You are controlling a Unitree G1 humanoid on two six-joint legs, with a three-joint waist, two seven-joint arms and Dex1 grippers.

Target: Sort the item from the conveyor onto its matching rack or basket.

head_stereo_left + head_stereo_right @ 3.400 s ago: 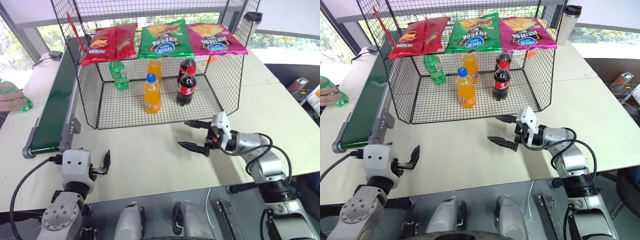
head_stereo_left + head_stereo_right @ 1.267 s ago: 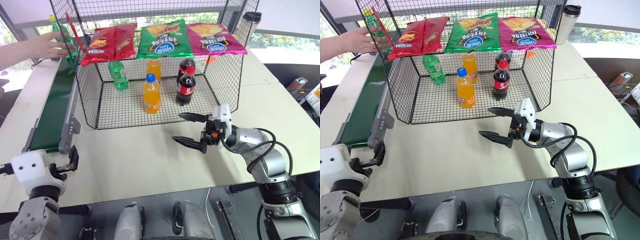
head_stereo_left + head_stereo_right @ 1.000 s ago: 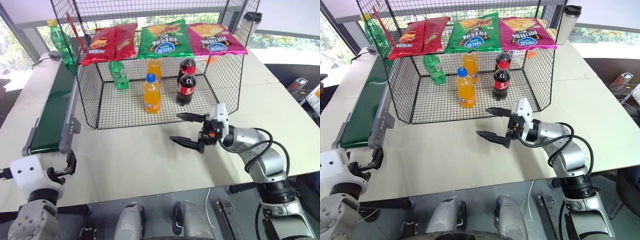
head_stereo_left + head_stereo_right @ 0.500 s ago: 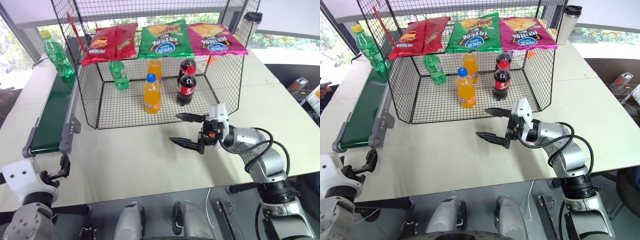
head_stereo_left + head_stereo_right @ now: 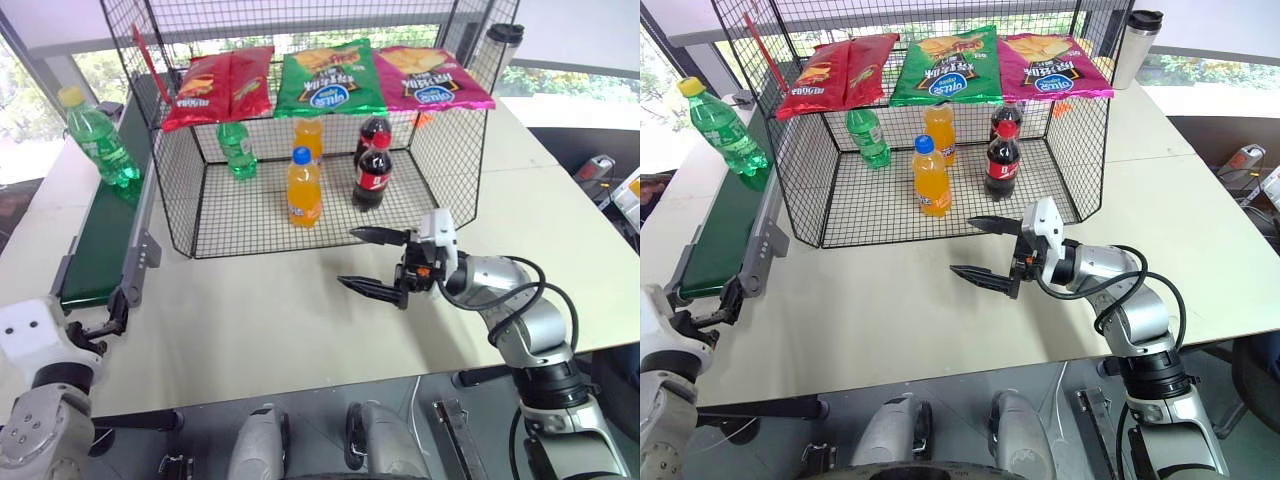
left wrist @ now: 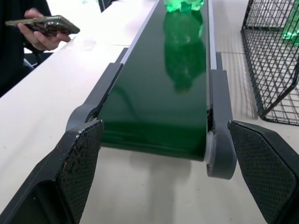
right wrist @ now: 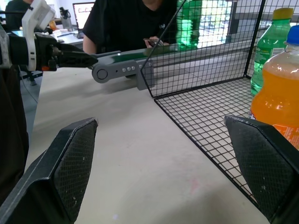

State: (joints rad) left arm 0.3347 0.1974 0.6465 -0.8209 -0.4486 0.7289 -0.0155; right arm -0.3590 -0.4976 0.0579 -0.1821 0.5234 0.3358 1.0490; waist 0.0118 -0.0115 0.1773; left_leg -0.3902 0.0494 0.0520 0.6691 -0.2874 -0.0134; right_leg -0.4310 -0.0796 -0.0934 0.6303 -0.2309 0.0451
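The item, a green bottle (image 5: 100, 140) with a yellow cap, stands upright on the far part of the conveyor (image 5: 105, 235), a dark green belt along the table's left side. My left gripper (image 5: 112, 318) hangs open just before the belt's near rounded end; in the left wrist view the belt (image 6: 159, 93) runs straight away between its fingers toward the bottle's base (image 6: 183, 4). The black wire cage (image 5: 250, 220) stands right of the belt. My right gripper (image 5: 366, 262) is open and empty, pointing left in front of the cage.
Inside the cage stand a small green bottle (image 5: 237, 148), orange bottles (image 5: 304, 188) and cola bottles (image 5: 372, 170). Chip bags (image 5: 330, 78) lie on its top shelf. A tumbler (image 5: 503, 45) stands at the back right. A person's hand with a phone (image 6: 42, 32) is left of the belt.
The green bottle has ridden down the belt toward me. My left gripper has shifted left, to the belt's near end. The right arm has risen a little.
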